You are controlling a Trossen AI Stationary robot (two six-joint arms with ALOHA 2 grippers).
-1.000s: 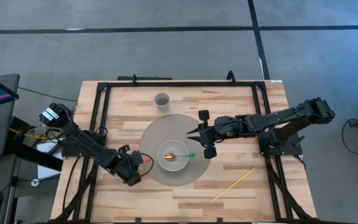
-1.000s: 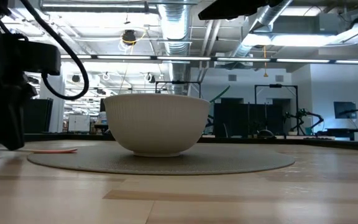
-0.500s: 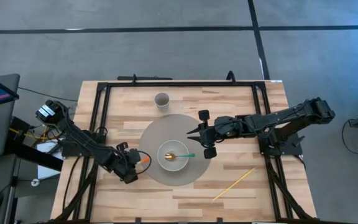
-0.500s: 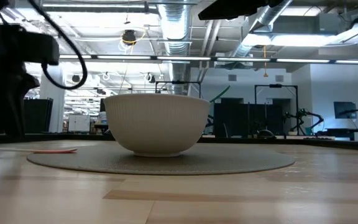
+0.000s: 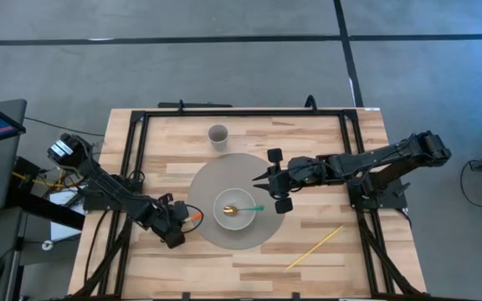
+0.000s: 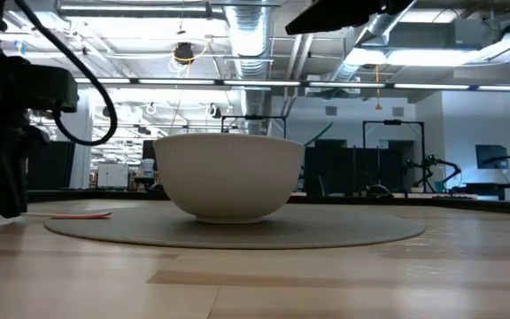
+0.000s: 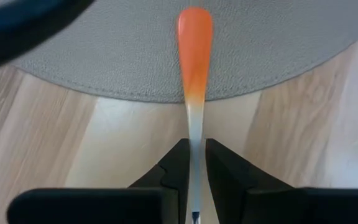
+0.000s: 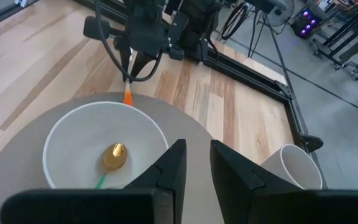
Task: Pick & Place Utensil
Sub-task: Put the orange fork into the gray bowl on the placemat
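Note:
A utensil (image 5: 195, 216) with an orange end and a white handle lies at the left rim of the round grey mat (image 5: 224, 171). Its orange end (image 7: 195, 56) rests on the mat. My left gripper (image 5: 181, 222) is at its handle end, shut on it. A white bowl (image 5: 223, 219) stands on the mat and holds a spoon (image 5: 241, 209) with a gold head and a green handle. My right gripper (image 5: 259, 178) hovers above the mat's right side, slightly open and touching nothing. From its wrist view the bowl (image 8: 67, 130) and spoon (image 8: 114, 155) lie below it. My left gripper (image 7: 196, 149) pinches the utensil's white handle (image 7: 195, 127) between its two fingers. The fingers run along the handle, coming low from the table's near-left side. The orange end lies flat on the mat's rim (image 6: 82, 213), and the handle reaches back over the wood.
A white cup (image 5: 217, 135) stands on the wood beyond the mat's far edge. A thin yellow stick (image 5: 315, 247) lies on the near right of the table. A black frame (image 5: 141, 134) runs along the table's edges. Bare wood lies near and left of the mat.
My left gripper has shifted a little toward the table's left and far side, still shut on the utensil's handle, the utensil staying nearly in place. The orange end remains on the mat's rim.

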